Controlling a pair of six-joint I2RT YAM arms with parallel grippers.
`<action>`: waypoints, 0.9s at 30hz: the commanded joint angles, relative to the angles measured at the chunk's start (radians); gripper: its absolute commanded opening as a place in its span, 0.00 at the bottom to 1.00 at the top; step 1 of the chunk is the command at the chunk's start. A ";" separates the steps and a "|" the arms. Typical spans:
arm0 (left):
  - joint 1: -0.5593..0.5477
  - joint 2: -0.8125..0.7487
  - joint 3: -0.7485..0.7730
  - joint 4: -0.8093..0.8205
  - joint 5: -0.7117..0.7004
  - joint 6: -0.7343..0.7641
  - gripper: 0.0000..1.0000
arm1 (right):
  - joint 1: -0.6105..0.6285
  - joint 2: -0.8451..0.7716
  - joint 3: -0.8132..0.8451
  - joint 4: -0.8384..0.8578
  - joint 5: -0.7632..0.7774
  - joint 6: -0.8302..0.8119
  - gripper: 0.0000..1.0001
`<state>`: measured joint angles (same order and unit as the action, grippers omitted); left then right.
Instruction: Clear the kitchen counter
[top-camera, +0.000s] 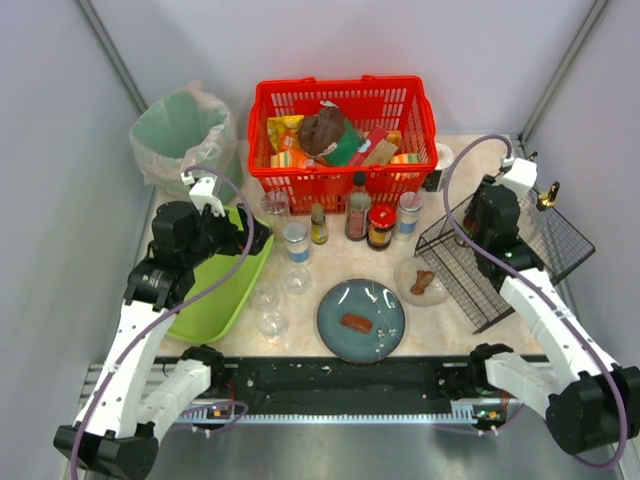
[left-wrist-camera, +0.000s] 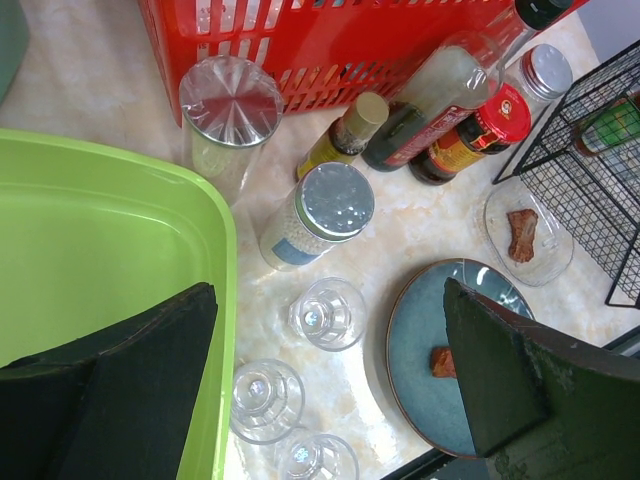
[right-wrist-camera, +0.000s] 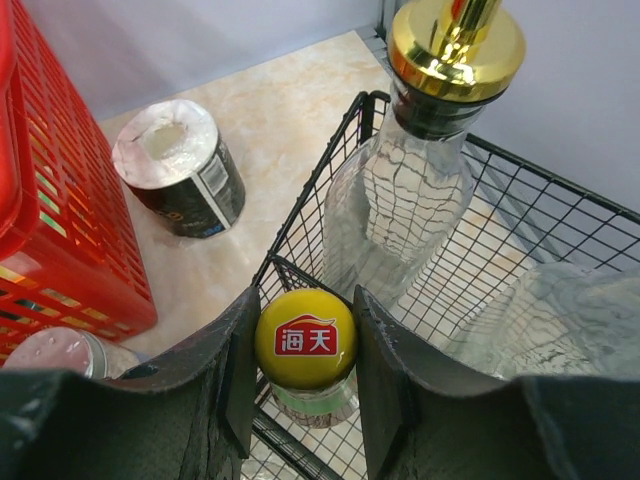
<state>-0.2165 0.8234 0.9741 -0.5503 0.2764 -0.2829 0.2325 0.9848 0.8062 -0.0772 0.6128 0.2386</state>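
While both arms reached out from the near edge, the desk (top-camera: 432, 330), pale w/ a marble pattern, lay under all the things & was not cleared. Nearest stood a blue plate (top-camera: 361, 320) w/ one brown piece of food on it. Left of it, three small clear glasses (top-camera: 270, 324) stood just beside a lime-green tray (top-camera: 215, 290). The L tool (left-wrist-camera: 325, 298) hung released, its fingers wide apart, one above the tray and the other toward the plate, grasping nothing. Right of the plate was a small clear dish (top-camera: 421, 281) w/ a piece of meat, just beside a black wire rack (top-camera: 500, 262). The R tool (right-wrist-camera: 305, 350) was clenched on a yellow-capped bottle (right-wrist-camera: 305, 335) at the rack's corner. A glass bottle w/ gold top (right-wrist-camera: 400, 210) stood upright inside the rack. Farther back, a row of jars & sauce bottles (top-camera: 358, 212) stood in front of a red basket (top-camera: 345, 100) full of packets. A wrapped paper roll w/ dark label and white top (right-wrist-camera: 180, 180) lay on the desk btw. basket and rack. At the far left was a green bin w/ clear bag (top-camera: 185, 130).
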 joint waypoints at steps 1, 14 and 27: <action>0.006 -0.001 0.008 0.036 0.021 -0.002 0.98 | -0.015 0.009 0.011 0.191 0.001 0.013 0.00; 0.006 0.020 0.034 0.026 0.035 -0.006 0.98 | -0.015 0.043 0.030 0.145 -0.022 -0.004 0.36; 0.006 -0.012 0.070 -0.037 0.037 0.008 0.99 | -0.015 0.011 0.214 -0.084 -0.134 0.001 0.66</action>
<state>-0.2165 0.8379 0.9886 -0.5743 0.2996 -0.2855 0.2260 1.0298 0.9230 -0.0925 0.5533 0.2367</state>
